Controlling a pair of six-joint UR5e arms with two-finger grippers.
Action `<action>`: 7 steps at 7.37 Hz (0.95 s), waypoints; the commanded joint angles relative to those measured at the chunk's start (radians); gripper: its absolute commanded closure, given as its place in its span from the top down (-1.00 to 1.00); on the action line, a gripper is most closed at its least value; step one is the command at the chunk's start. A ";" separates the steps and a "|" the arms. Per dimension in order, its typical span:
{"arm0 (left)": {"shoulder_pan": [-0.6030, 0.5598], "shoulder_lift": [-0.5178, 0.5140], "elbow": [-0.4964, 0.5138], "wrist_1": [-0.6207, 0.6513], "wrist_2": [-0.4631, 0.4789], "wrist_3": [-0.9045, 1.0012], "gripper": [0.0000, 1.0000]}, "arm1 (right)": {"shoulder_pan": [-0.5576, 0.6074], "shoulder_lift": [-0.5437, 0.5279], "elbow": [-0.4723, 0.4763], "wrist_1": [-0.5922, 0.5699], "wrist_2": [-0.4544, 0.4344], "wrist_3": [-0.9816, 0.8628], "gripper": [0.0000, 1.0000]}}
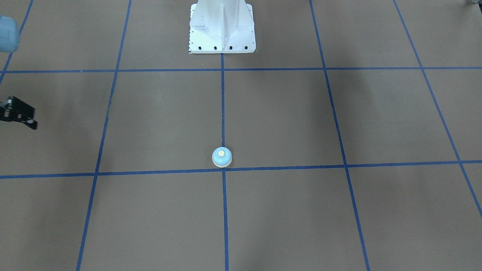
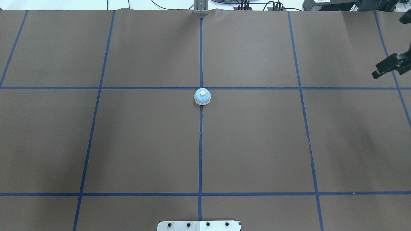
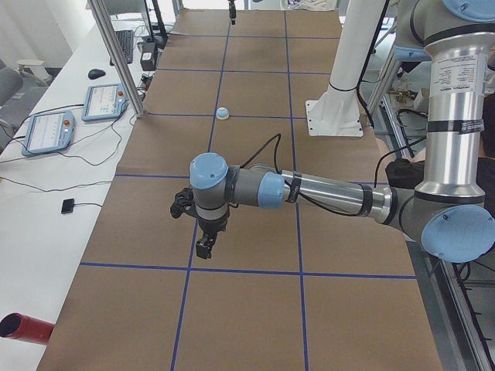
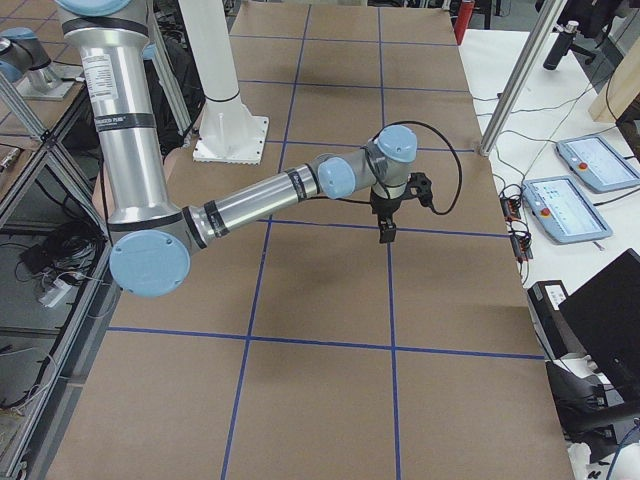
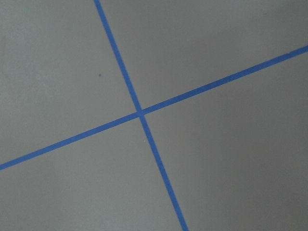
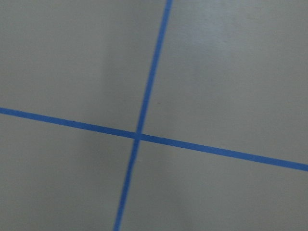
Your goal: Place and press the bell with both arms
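Observation:
The light-blue bell with its cream button stands upright on the brown table at the middle tape line; it also shows in the overhead view and in the exterior left view. My right gripper is far off at the table's edge, also in the overhead view, fingers apart and holding nothing. My left gripper shows only in the exterior left view, pointing down above the table far from the bell; I cannot tell if it is open. Both wrist views show only paper and tape crosses.
The white pedestal stands at the robot's side of the table, also in the overhead view. Blue tape lines divide the brown paper into squares. Teach pendants and a red cylinder lie beside the table.

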 commanded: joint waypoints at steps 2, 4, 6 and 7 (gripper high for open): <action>-0.011 0.024 0.001 -0.001 0.001 0.000 1.00 | 0.154 -0.189 -0.037 -0.005 0.004 -0.261 1.00; -0.033 0.053 0.001 -0.001 0.001 0.000 1.00 | 0.220 -0.219 -0.095 -0.005 -0.003 -0.278 1.00; -0.066 0.094 -0.001 0.001 0.001 -0.002 1.00 | 0.259 -0.225 -0.117 -0.005 0.000 -0.361 1.00; -0.070 0.117 0.001 -0.001 0.001 0.000 1.00 | 0.269 -0.225 -0.115 -0.002 0.013 -0.361 1.00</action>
